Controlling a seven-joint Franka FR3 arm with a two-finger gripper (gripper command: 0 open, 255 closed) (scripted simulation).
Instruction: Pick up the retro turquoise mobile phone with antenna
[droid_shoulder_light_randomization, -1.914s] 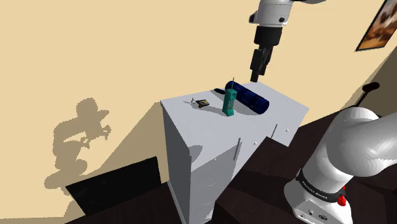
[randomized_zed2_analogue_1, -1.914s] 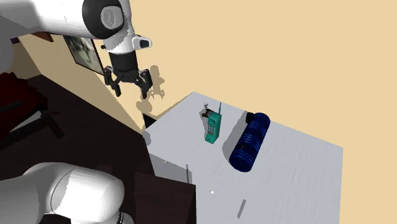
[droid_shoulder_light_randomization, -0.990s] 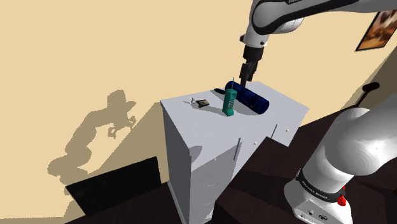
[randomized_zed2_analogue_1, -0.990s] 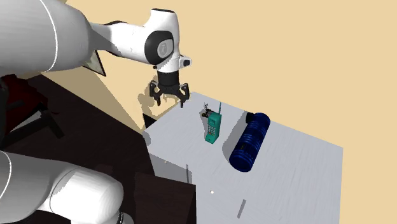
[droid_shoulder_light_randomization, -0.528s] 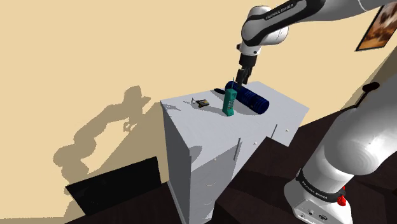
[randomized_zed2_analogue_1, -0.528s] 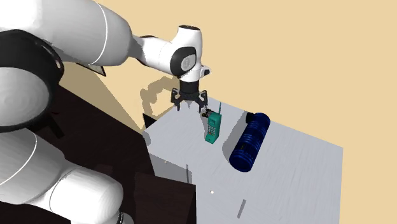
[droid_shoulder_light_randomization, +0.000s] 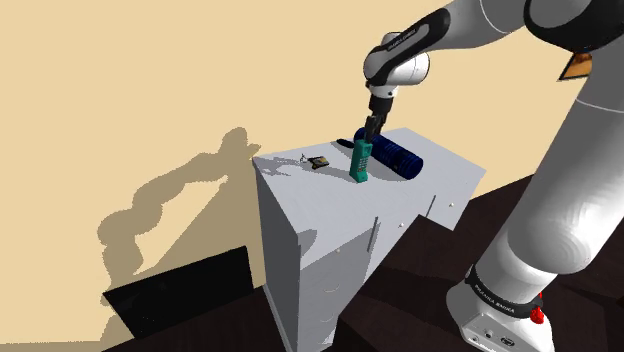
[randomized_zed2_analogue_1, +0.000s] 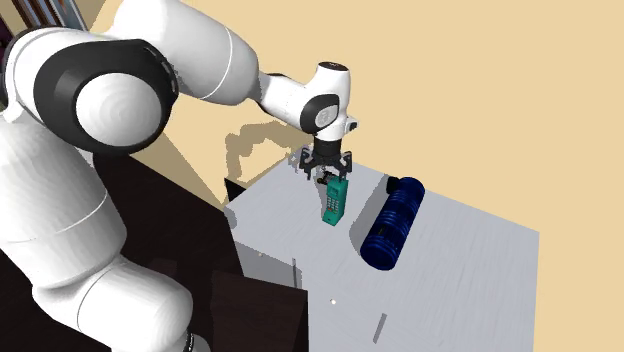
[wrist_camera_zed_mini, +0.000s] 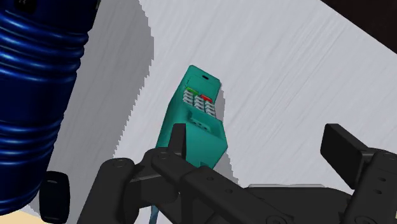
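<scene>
The turquoise phone (droid_shoulder_light_randomization: 361, 161) stands upright on the white cabinet top (droid_shoulder_light_randomization: 320, 195), keypad side showing and its thin antenna pointing up. My black gripper (droid_shoulder_light_randomization: 368, 130) hangs straight above it, fingers pointing down. In the second exterior view the gripper (randomized_zed2_analogue_1: 328, 176) sits just over the phone's (randomized_zed2_analogue_1: 336, 201) upper end. In the wrist view the fingers stand wide apart: one fingertip (wrist_camera_zed_mini: 178, 137) is right beside the phone's (wrist_camera_zed_mini: 197, 118) near end, the other (wrist_camera_zed_mini: 343, 147) is well clear of it. Nothing is clasped.
A ribbed dark-blue cylinder (droid_shoulder_light_randomization: 395, 155) lies on its side close behind the phone; it also shows as a cylinder (randomized_zed2_analogue_1: 393, 222) in the second exterior view. A small dark item (droid_shoulder_light_randomization: 318, 162) lies near the top's far corner. The beige wall is close behind. Drawer handles line the cabinet front.
The arm has swung over and down from high up, off to the left of the cabinet in the second exterior view. The open gripper now hangs just over the phone's top. The phone and cylinder have not moved.
</scene>
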